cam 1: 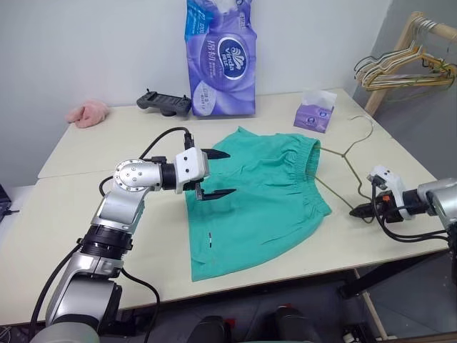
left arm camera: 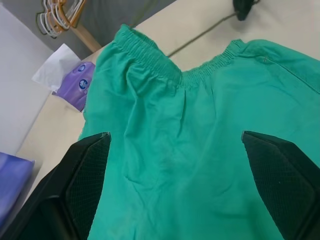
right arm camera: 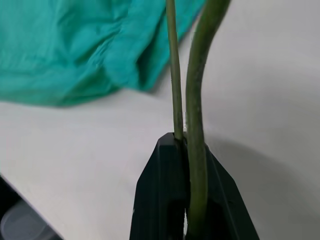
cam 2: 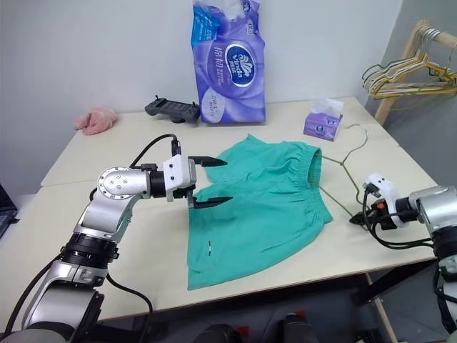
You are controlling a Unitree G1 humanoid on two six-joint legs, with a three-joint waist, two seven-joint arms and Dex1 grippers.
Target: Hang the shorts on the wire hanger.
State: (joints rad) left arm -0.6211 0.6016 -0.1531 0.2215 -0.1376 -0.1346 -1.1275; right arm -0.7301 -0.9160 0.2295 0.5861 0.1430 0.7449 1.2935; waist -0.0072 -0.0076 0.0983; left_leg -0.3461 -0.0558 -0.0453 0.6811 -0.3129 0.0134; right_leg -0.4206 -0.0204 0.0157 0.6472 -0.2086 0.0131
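Note:
The teal-green shorts (cam 1: 260,196) lie spread flat in the middle of the table, waistband toward the right. My left gripper (cam 1: 228,172) hovers open over their left part, one finger (left arm camera: 85,175) on each side of the fabric below and nothing held. The thin wire hanger (cam 1: 343,153) lies on the table right of the shorts, its hook toward the tissue box and part of its frame hidden under the waistband. My right gripper (cam 1: 360,211) is shut on the hanger's near corner, where the wire (right arm camera: 195,100) runs out between the fingers.
A purple toilet-paper pack (cam 1: 220,57), a black controller (cam 1: 166,103) and a pink fluffy cloth (cam 1: 89,113) sit along the far side of the table (cam 1: 93,157). A tissue box (cam 1: 315,114) stands near the hook. A bunch of coloured hangers (cam 1: 403,68) hangs on a wooden rack at the far right.

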